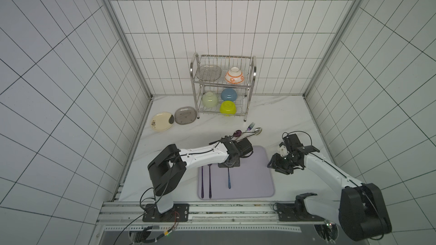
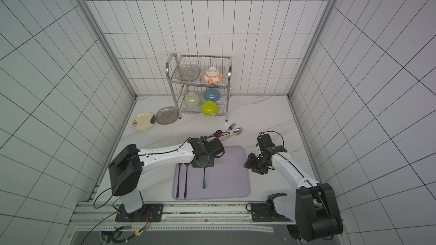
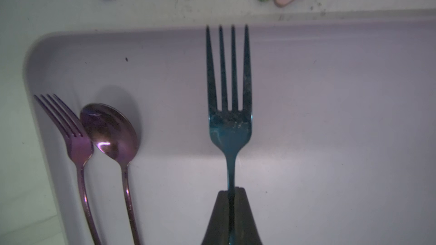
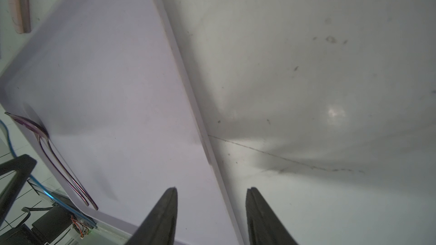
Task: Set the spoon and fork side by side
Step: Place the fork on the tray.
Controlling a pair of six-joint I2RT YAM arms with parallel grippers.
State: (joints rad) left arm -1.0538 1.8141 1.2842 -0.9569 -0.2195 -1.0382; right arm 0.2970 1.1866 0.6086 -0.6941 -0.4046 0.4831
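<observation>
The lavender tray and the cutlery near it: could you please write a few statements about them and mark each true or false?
1. The left gripper is shut on the blue fork. True.
2. The purple fork and purple spoon lie off the tray. False: they lie side by side on it.
3. The right gripper holds a spoon. False: it is open and empty.
4. The silver spoon lies on the table, off the tray. True.
</observation>
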